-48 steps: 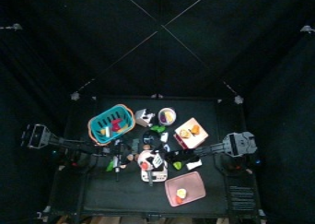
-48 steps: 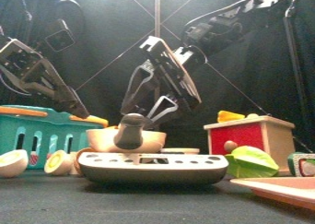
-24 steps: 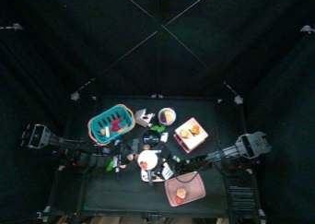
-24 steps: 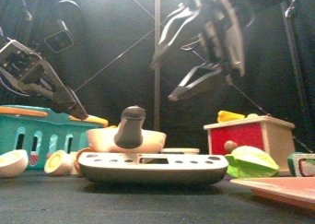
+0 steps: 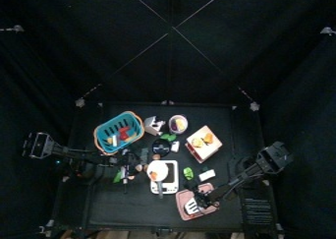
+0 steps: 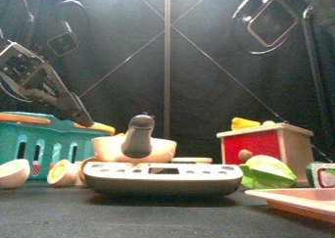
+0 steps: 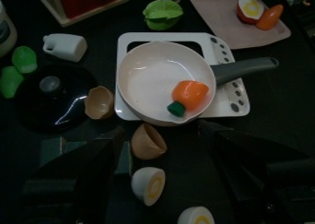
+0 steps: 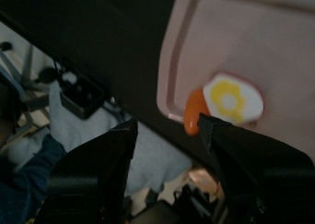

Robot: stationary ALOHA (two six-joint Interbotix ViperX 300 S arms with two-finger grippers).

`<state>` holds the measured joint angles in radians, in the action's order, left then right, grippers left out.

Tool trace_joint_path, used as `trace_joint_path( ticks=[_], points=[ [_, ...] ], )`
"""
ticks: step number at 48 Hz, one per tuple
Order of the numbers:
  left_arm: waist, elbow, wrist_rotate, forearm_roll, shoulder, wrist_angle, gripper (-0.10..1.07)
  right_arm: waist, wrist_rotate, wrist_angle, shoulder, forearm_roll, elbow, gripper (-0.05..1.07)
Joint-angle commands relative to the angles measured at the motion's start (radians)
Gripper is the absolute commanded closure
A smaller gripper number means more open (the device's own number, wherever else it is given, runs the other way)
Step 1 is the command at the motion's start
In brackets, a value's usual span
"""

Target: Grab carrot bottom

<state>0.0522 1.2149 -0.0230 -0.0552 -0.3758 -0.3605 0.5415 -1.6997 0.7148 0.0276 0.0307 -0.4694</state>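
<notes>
Right hand open over carrot, tray

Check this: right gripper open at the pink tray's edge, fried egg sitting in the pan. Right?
No. A red-skinned apple half lies on the pink tray beside the carrot, as the left wrist view shows; the pan holds an orange piece with a green end. The right gripper is open at the tray's edge.

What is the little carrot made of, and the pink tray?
The carrot looks like smooth orange plastic with a soft sheen. The pink tray looks like matte plastic, plain with a rounded raised rim. Painted wood is possible for either; I can't be sure.
</notes>
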Motion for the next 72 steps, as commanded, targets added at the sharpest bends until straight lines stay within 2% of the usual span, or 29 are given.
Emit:
trace_joint_path(
  ticks=[1, 16, 23, 29, 40, 49, 72],
  points=[
    [-0.003, -0.015, -0.003, 0.003, -0.002, -0.005, -0.01, 0.006, -0.002, 0.087, 0.002, -0.009, 0.057, 0.13],
    [0.002, -0.006, -0.003, 0.023, -0.002, -0.005, -0.01, 0.038, -0.012, 0.14, -0.176, -0.006, 0.195, 0.13],
    [0.008, 0.002, 0.0, 0.018, -0.002, -0.005, -0.01, 0.052, -0.081, 0.21, -0.221, 0.015, 0.241, 0.14],
    [0.037, 0.008, 0.003, 0.014, -0.002, -0.005, -0.01, 0.083, -0.16, 0.27, -0.233, 0.026, 0.264, 0.13],
    [0.051, 0.002, 0.0, 0.005, -0.002, -0.005, -0.01, 0.115, -0.279, 0.262, -0.252, 0.031, 0.261, 0.14],
    [0.051, 0.002, -0.002, 0.005, -0.002, -0.005, -0.01, 0.106, -0.281, 0.206, -0.276, 0.046, 0.25, 0.13],
    [0.051, 0.008, 0.003, 0.005, -0.002, -0.005, -0.01, 0.092, -0.282, 0.172, -0.298, 0.11, 0.193, 0.14]
  ],
)
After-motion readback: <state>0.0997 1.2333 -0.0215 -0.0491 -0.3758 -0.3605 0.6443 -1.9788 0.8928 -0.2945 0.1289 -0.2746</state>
